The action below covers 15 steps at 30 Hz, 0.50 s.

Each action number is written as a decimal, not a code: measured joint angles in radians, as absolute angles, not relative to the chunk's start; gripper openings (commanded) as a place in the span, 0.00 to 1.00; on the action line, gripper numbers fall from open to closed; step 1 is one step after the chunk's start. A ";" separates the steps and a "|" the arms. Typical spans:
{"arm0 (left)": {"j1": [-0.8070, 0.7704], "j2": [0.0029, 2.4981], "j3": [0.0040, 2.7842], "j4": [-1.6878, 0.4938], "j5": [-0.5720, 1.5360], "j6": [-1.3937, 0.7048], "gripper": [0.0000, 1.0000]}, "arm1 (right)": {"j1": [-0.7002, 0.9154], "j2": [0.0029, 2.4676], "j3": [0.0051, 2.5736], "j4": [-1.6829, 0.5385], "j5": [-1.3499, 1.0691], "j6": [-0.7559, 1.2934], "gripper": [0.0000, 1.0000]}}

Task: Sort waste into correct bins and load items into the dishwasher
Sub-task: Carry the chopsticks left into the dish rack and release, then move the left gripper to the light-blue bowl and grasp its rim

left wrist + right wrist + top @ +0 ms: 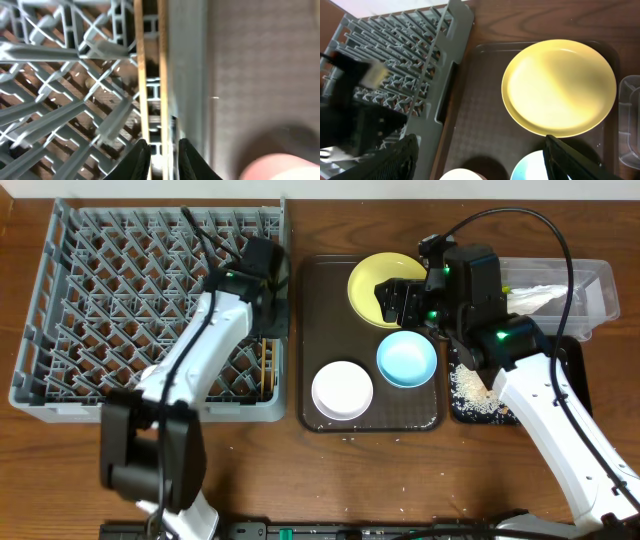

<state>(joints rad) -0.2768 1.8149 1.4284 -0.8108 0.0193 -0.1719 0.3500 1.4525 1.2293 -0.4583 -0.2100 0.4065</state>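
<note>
Two wooden chopsticks (268, 367) lie in the grey dish rack (100, 300) along its right wall. In the left wrist view the chopsticks (141, 75) run between the slightly parted fingers of my left gripper (162, 160), which sits low over the rack (60, 100). My left gripper (270, 330) is at the rack's right edge. My right gripper (395, 300) hangs wide open and empty (485, 165) above the yellow plate (370, 275) (557, 87). The light blue bowl (406, 358) (532, 167) and the white bowl (342, 390) (462, 175) sit nearer the front. I cannot make out the cup.
The plate and bowls rest on a dark brown tray (320, 300) (480, 100) right of the rack (410, 60). A clear tub (600, 280) at the back right holds crumpled white paper (535, 295). A black tray (572, 350) holds rice crumbs (470, 388). A few crumbs lie on the table's front.
</note>
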 measured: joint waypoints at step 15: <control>-0.421 1.633 1.452 -0.799 0.256 -0.168 0.56 | 0.350 1.452 1.229 -0.456 -0.174 0.406 0.78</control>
<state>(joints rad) -0.4210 1.6333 1.4517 -0.7990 0.2558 -0.1677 0.3500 1.4525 1.2293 -0.4561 -0.1741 0.4065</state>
